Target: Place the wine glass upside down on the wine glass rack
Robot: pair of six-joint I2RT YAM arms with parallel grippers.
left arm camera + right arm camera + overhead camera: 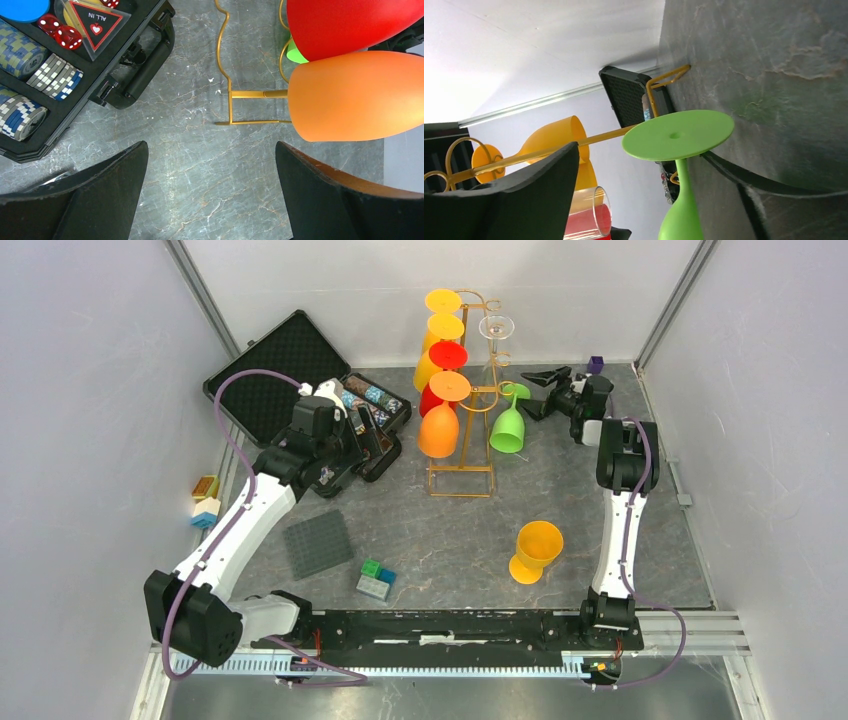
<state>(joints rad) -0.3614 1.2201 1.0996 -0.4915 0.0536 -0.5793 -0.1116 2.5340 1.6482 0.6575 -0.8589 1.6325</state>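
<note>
Top external view has the wine glass rack (466, 450) standing at the back middle of the table (600, 530). Yellow, red and orange glasses hang bowl-down along its left side, and a clear glass (496, 328) sits near the top right. The green wine glass (508, 430) hangs upside down at the rack's lower right arm. The right tool (639, 150) is released, its fingers spread either side of the green foot. The left tool (211, 150) gapes wide over bare table beside the rack base and the orange glass (350, 95), close to an open poker chip case (290, 365). A yellow glass (535, 550) stands upright, well apart from the rack.
</note>
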